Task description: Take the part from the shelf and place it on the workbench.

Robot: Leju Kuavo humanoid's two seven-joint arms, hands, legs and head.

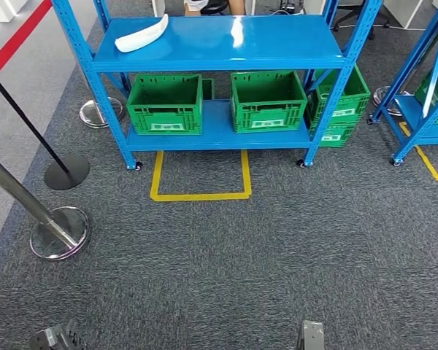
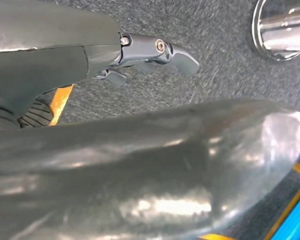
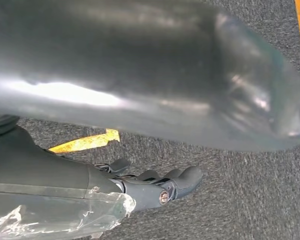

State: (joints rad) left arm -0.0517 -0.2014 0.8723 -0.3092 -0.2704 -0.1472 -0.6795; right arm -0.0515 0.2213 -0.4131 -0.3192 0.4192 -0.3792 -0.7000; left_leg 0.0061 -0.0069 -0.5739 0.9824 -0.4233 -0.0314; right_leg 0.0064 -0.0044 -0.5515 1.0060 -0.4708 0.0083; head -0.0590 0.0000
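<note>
On the top level of the blue shelf ahead of me lies the part, a long white curved piece resting near the left end of that level, with bare blue surface around it. Below it, on the lower level, sit two green crates, side by side with a gap between them, and more green crates are stacked behind the right-hand post. A yellow outline is taped on the grey carpet just in front of the shelf. Off to my left stand two chrome posts on round bases, a dark post on a black base, and a red strip running across the corner. A second blue rack stands at the far right.

My left hand hangs low over the carpet, fingers stretched out straight and lying close together, with nothing in them; the thumb is a big blurred grey shape close to the camera. My right hand hangs the same way, fingers extended over the carpet and holding nothing, thumb spread well apart from them. Both hands are far from the part
</note>
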